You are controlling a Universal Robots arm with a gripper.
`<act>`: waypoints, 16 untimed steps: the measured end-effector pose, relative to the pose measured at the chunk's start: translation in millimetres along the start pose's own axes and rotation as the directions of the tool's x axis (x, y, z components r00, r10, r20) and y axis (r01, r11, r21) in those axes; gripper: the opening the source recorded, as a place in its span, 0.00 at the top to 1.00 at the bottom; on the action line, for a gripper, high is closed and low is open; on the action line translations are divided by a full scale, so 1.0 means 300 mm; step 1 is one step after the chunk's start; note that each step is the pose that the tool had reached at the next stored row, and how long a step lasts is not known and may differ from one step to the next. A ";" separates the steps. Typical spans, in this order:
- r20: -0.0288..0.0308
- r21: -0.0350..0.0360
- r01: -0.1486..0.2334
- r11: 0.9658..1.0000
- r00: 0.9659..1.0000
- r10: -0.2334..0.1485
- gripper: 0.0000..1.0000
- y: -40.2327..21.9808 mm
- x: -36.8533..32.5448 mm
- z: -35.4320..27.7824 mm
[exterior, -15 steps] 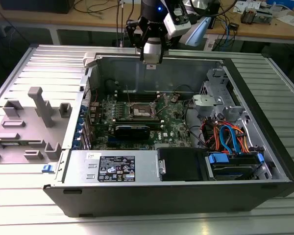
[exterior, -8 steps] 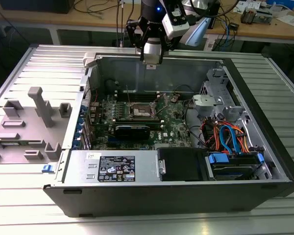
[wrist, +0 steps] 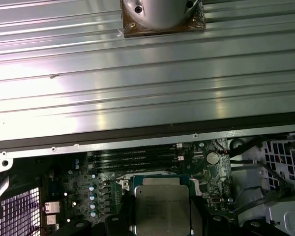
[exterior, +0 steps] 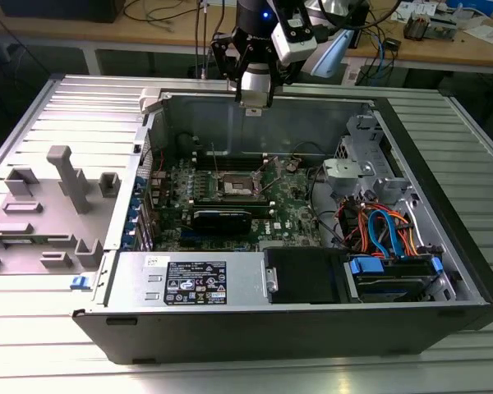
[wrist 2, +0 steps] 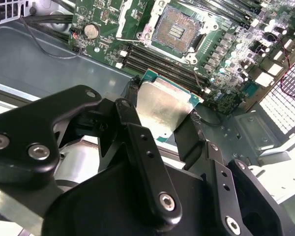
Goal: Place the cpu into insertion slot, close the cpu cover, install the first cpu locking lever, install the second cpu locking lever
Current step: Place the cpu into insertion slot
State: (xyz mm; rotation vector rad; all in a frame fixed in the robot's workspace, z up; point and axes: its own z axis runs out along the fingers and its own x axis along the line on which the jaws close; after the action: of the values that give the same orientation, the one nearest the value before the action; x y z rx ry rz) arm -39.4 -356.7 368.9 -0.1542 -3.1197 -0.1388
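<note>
My gripper (exterior: pixel 253 102) hangs above the back wall of the open computer case (exterior: pixel 444 246), shut on the cpu. In both wrist views the cpu (wrist 2: pixel 160 98) (wrist: pixel 161 201) is a silver square on a green base, pinched at two opposite edges by black fingers (wrist 2: pixel 192 129). The insertion slot (wrist 2: pixel 179 29) (exterior: pixel 236 189) lies open on the motherboard, away from the held chip, with its dark contact field bare. A silvery frame piece (wrist 2: pixel 146 19), probably the cpu cover, sits at the socket's edge. Thin wire levers (wrist 2: pixel 132 39) run beside the socket.
Long black memory slots (wrist 2: pixel 155 59) lie between the socket and the cpu. A black card (exterior: pixel 220 218), the power supply (exterior: pixel 189 279) and a drive bay with orange and blue cables (exterior: pixel 378 230) fill the case. A grey fixture (exterior: pixel 57 205) stands at the exterior view's left.
</note>
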 end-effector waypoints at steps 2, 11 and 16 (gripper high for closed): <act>0.000 0.000 -0.001 1.000 1.000 0.001 0.46 0.000 0.000 0.000; 0.005 0.005 -0.048 0.999 0.999 0.048 0.46 -0.001 0.000 0.005; 0.006 0.005 -0.063 0.998 0.998 0.063 0.46 -0.014 -0.001 0.009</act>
State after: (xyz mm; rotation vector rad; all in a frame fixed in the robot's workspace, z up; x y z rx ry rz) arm -39.4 -360.6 365.9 -0.2534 -3.1169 -0.1290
